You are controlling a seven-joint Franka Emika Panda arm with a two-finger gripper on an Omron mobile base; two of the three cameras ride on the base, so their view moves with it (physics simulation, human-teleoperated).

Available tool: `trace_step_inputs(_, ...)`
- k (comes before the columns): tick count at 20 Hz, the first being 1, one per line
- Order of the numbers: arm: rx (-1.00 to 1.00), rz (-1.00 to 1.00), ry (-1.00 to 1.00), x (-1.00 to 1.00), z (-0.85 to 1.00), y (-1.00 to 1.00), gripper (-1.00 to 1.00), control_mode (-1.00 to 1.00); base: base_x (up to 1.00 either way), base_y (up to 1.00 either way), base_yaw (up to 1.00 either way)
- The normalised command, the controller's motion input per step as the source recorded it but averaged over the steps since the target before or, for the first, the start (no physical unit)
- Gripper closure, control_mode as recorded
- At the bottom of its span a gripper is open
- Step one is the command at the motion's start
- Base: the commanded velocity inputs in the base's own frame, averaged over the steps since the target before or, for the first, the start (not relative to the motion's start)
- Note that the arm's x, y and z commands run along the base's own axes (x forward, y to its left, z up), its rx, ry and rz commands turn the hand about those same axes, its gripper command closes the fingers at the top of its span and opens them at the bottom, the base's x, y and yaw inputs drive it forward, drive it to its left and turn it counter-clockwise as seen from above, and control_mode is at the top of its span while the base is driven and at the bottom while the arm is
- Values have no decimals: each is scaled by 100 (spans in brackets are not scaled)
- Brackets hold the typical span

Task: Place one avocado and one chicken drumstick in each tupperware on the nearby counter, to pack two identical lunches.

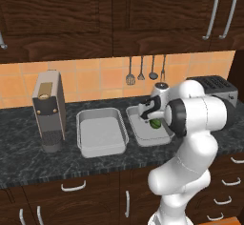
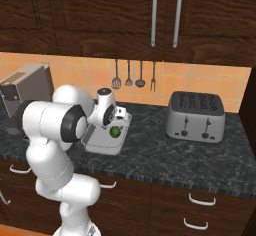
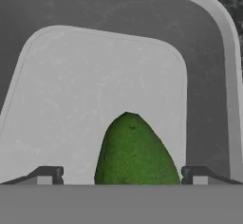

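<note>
On the left of the black marbled table (image 1: 28, 159) stands a grey coffee machine (image 1: 49, 109) against the orange tiled wall. Just right of it sits the left tupperware (image 1: 101, 132), a shallow grey container. Beside that, a little apart, is the right tupperware (image 1: 143, 132), and in it lies a green avocado (image 1: 155, 123). The gripper (image 1: 147, 116) hangs over this right container, just above the avocado.

In the hand view the avocado (image 3: 134, 151) lies on the pale floor of the right tupperware (image 3: 209, 76), its narrow end pointing away from the gripper (image 3: 121, 175). The two fingertips (image 3: 47, 174) stand spread wide on either side of the fruit, each with a gap between it and the green skin, so the gripper is not pinching anything.

From the right base view the avocado (image 2: 115, 130) shows toward the near right part of the right tupperware (image 2: 102, 145), beneath the gripper (image 2: 119, 114). Kitchen utensils (image 2: 134, 75) hang on the wall behind. Further right on the table (image 2: 150, 165), well apart from the container, stands a silver toaster (image 2: 195, 116).
</note>
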Motion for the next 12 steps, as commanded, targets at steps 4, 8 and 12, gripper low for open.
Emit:
trace_step_inputs(4, 1, 0, 0, -88, 20, 0, -100, -100, 0, 0, 0)
trace_step_inputs(8, 3, 0, 0, -100, 27, -4, -100, -100, 0, 0, 0)
trace_step_inputs(12, 1, -3, 1, -78, 79, -12, -100, -100, 0, 0, 0)
